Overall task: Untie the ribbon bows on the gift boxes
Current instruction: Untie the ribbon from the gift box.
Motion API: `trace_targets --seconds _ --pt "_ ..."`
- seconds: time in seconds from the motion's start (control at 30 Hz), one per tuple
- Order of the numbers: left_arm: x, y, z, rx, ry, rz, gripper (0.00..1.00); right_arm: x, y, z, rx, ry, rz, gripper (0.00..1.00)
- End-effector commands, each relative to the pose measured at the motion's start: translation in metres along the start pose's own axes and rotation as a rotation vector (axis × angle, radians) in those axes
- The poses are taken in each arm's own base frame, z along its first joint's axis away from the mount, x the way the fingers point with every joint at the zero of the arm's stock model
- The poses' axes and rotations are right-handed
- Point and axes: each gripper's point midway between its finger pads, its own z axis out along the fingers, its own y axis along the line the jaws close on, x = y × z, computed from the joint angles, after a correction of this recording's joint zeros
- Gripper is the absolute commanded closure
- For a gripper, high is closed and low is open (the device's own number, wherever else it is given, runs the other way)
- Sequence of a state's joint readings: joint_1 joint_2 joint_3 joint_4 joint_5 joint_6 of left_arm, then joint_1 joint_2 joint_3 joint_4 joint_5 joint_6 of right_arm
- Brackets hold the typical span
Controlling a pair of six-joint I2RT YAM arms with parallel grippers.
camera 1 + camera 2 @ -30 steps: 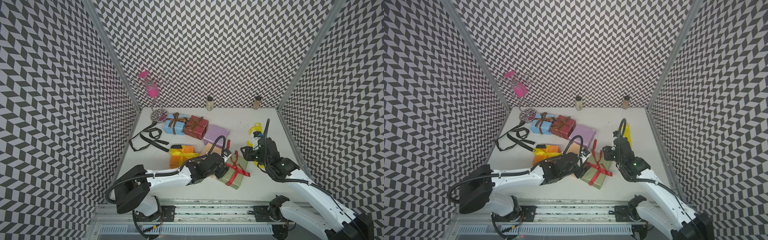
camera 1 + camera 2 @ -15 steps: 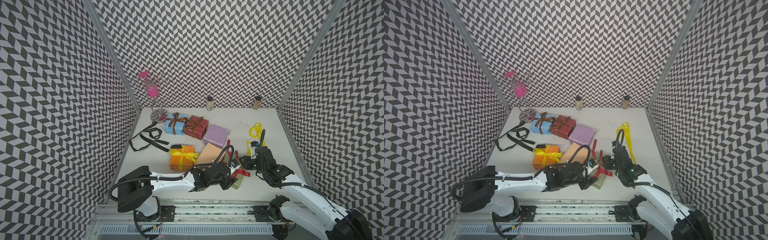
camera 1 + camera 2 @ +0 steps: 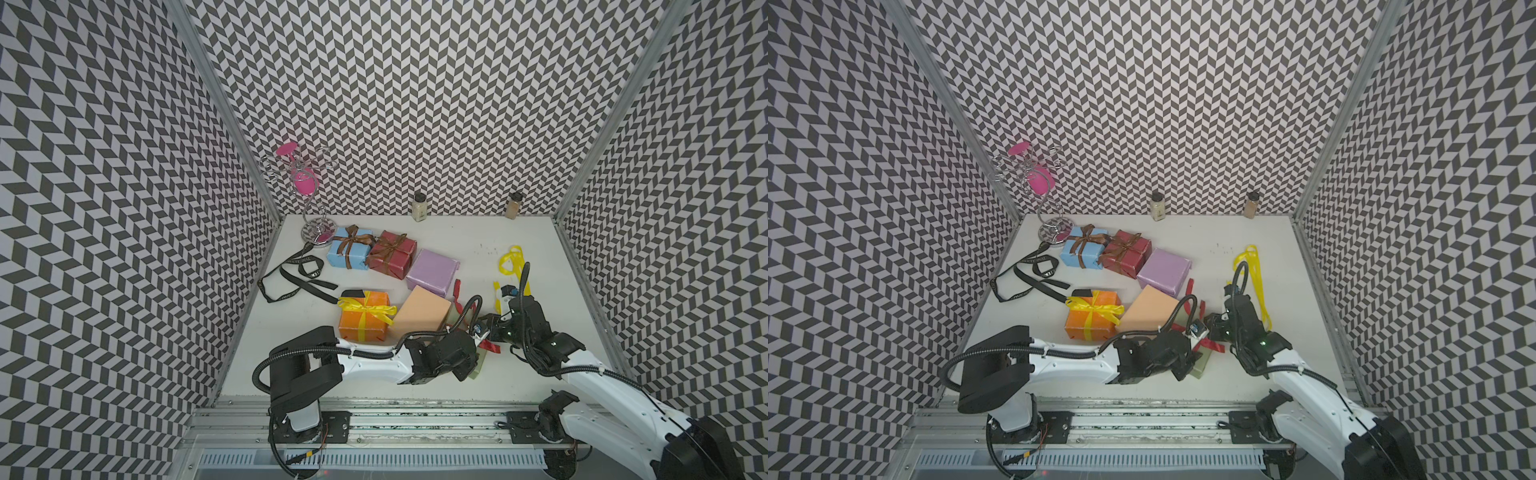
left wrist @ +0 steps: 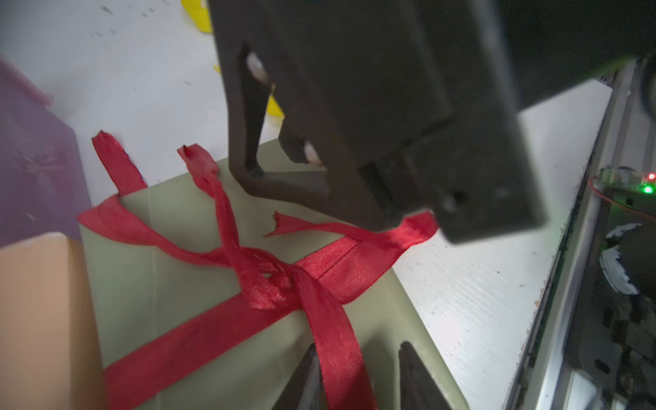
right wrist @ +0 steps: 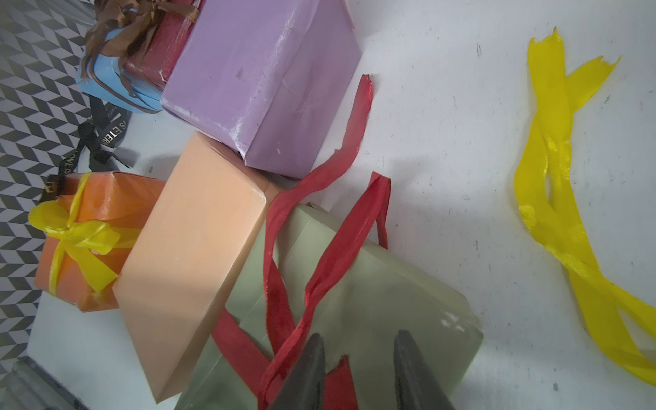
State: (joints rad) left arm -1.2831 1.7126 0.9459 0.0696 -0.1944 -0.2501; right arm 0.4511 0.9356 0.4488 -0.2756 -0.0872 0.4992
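L gripper (image 4: 358, 346) & R gripper (image 5: 360, 335), jaws apart, each straddle a tail of shiny red ribbon bow (image 4: 266, 280) on olive-green paper-wrapped box (image 4: 170, 255), prob. to tug it loose.

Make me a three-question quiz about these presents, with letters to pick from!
1. Where is the loose yellow ribbon? A) on the table B) in a bag C) on a chair
2. How many boxes have no ribbon? A) none B) two C) five
3. The bow on the orange box is: A) tied B) undone C) missing
1 A, it lies on the table, apart from the boxes. 2 B, only lilac and peach are bare. 3 A, its loops are whole.
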Motion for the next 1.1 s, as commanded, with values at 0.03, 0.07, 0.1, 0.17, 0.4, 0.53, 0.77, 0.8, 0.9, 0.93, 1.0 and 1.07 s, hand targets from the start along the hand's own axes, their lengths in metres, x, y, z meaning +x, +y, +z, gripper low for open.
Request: trace_targets --seconds 0.03,0.07,0.1,0.17,0.4,0.53,0.77,0.8,0.9,0.93,1.0,1.07 --pt "-0.005 -0.001 -0.004 -0.009 -0.019 -0.043 0.84 -0.008 0.006 0.002 -0.038 -0.045 0.007 0.66" --pt "-0.006 -0.001 -0.008 -0.003 -0.03 -0.052 0.88 -0.008 0.007 0.002 -0.041 -0.045 0.006 0.66" --pt "-0.006 0.0 -0.014 0.0 -0.042 -0.06 0.94 -0.008 0.007 0.003 -0.043 -0.044 0.006 0.66" --pt "-0.009 0.004 -0.03 0.006 -0.075 -0.08 1.0 -0.007 0.007 0.005 -0.046 -0.039 0.003 0.66" --pt "-0.003 0.043 -0.103 -0.062 -0.259 -0.188 1.0 -0.007 0.011 0.007 -0.061 -0.024 -0.013 0.66" --pt "0.023 0.076 -0.133 -0.153 -0.328 -0.296 1.0 -0.007 0.01 0.008 -0.055 -0.031 -0.013 0.66" --pt "0.066 0.099 -0.145 -0.213 -0.303 -0.453 0.97 -0.006 0.012 0.013 -0.065 -0.011 -0.024 0.66" --pt "0.072 0.1 -0.144 -0.215 -0.289 -0.475 0.97 -0.006 0.013 0.014 -0.067 -0.007 -0.027 0.66" --pt "0.087 0.101 -0.142 -0.211 -0.255 -0.519 0.91 -0.007 0.014 0.013 -0.071 -0.005 -0.033 0.66" --pt "0.088 0.1 -0.142 -0.202 -0.248 -0.52 0.86 -0.008 0.016 0.013 -0.076 -0.005 -0.036 0.66" --pt "0.088 0.096 -0.141 -0.179 -0.242 -0.509 0.66 -0.008 0.019 0.011 -0.09 -0.003 -0.046 0.66" --pt "0.08 0.089 -0.141 -0.152 -0.242 -0.465 0.52 -0.009 0.022 0.01 -0.103 -0.002 -0.052 0.66"
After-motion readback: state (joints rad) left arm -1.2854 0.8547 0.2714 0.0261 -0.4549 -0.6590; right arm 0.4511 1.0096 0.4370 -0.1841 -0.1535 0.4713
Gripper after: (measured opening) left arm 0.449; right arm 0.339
